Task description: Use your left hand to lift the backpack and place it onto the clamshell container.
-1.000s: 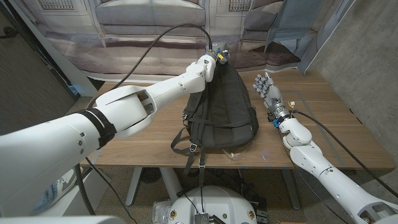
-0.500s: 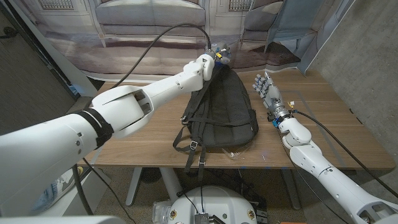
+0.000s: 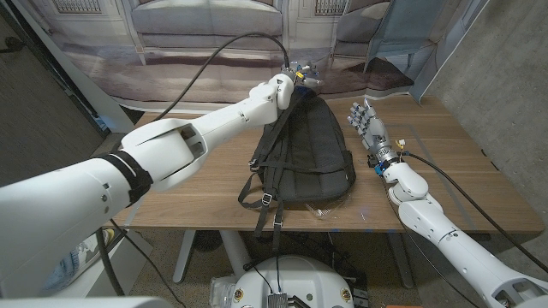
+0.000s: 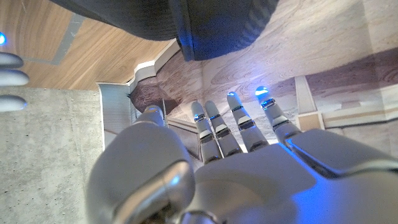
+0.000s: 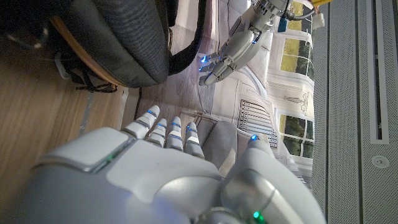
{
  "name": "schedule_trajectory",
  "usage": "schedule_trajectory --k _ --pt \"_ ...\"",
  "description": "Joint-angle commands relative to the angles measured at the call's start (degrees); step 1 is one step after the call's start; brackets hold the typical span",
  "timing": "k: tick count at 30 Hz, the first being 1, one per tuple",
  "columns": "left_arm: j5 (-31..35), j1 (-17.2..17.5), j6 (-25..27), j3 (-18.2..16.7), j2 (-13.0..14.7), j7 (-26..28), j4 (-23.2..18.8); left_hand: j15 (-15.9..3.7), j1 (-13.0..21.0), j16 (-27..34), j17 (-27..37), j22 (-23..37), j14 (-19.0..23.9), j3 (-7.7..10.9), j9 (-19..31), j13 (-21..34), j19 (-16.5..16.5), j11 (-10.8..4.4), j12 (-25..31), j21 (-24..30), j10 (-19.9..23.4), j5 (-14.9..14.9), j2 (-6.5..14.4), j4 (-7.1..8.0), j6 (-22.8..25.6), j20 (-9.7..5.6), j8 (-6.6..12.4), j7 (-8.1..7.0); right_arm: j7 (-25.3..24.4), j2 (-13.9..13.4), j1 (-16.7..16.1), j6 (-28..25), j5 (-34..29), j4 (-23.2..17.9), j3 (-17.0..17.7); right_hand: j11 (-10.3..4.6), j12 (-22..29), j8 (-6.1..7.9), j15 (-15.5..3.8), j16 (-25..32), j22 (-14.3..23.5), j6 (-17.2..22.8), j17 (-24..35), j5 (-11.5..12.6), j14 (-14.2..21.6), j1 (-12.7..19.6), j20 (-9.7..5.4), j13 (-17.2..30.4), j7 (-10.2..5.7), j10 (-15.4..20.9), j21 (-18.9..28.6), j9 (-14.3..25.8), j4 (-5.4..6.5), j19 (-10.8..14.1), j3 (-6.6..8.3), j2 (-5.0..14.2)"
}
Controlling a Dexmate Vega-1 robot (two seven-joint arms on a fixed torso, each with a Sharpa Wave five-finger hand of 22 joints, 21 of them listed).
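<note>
backpack [image 3: 306,154]: I see it black all over, straps too, with a fine woven grain in my wrist views.
table [image 3: 197,188]: warm brown wood grain under the backpack.
left hand [image 3: 298,79]: white shell, grey fingers, blue-lit tips, above the backpack's far end.
right hand [image 3: 366,124]: grey fingers, white forearm, beside the backpack.
clamshell container [image 3: 330,210]: clear, glinting at the backpack's near edge.

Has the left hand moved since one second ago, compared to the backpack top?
Yes, slightly. The left hand has lifted off the backpack top, toward the table's far edge.
</note>
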Motion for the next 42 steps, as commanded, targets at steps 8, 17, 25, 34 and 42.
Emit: schedule_trajectory --k 8,17,25,34,42 --pt "-0.63 1.59 -1.66 -1.87 3.17 -2.89 -4.86 -0.07 -3.60 -0.05 -2.41 0.18 -4.83 -2.05 -0.10 -2.39 -1.90 0.78 -0.32 -2.30 -5.10 1.64 -0.61 -0.37 -7.47 0.76 -5.20 0.51 -0.05 -0.30 -0.39 0.04 -0.33 -0.70 -0.17 -0.03 -0.25 -0.04 0.14 0.13 0.23 0.19 0.06 0.00 0.37 0.48 -0.09 0.34 -0.05 0.23 0.09 0.29 -0.26 0.27 -0.18 0.22" --pt "-0.34 2.13 -1.64 -2.47 4.14 -4.30 -6.67 0.24 -5.59 -0.52 -5.27 0.18 -11.15 -3.48 -0.04 -5.24 -4.80 1.60 -0.58 -4.80 -9.98 2.80 -0.83 -0.69 -8.94 1.49 -7.45 0.64 -0.73 -0.58 -0.76 -0.57 -0.39 -1.81 -0.09 -0.01 -0.22 -0.03 0.06 0.13 0.23 0.22 0.06 0.00 0.36 0.46 -0.08 0.35 -0.08 0.30 0.10 0.29 -0.29 0.28 -0.23 0.25" --pt "-0.47 2.68 -1.81 -3.18 5.09 -5.66 -8.48 0.83 -7.21 -0.42 -7.02 0.17 -13.58 -4.67 0.01 -6.90 -6.12 2.31 -0.43 -6.11 -11.87 3.41 -1.28 -0.56 -10.05 1.61 -8.72 0.82 -0.78 -0.85 -0.90 -0.60 -0.58 -2.20 -0.06 0.08 -0.23 -0.04 0.13 0.13 0.23 0.21 0.06 0.00 0.37 0.47 -0.09 0.35 -0.13 0.30 0.10 0.29 -0.31 0.28 -0.25 0.28" --pt "-0.43 3.01 -1.39 -3.83 5.76 -7.01 -10.04 0.93 -8.63 -0.30 -7.98 0.18 -14.66 -5.60 0.05 -7.84 -6.95 2.66 -0.38 -6.89 -12.89 3.81 -1.62 -0.34 -10.07 1.73 -9.18 0.84 -1.13 -0.92 -1.10 -0.78 -0.63 -2.68 -0.02 0.05 -0.20 -0.04 0.09 0.14 0.24 0.21 0.06 0.00 0.41 0.49 -0.07 0.35 -0.13 0.39 0.11 0.29 -0.35 0.29 -0.28 0.29" --pt "-0.85 3.81 -4.09 -4.84 7.77 -7.58 -12.20 1.28 -9.65 -0.20 -9.00 0.18 -15.73 -6.31 0.08 -8.83 -8.00 1.06 -0.29 -7.81 -13.84 4.32 -1.65 -0.33 -9.88 1.72 -9.56 0.86 -1.58 -1.03 -1.36 -0.87 -0.98 -3.20 -0.07 0.34 -0.10 -0.03 0.12 0.24 0.24 0.22 0.05 0.00 0.67 0.51 -0.22 0.34 -0.07 0.66 0.17 0.29 -0.39 0.45 -0.31 0.33"
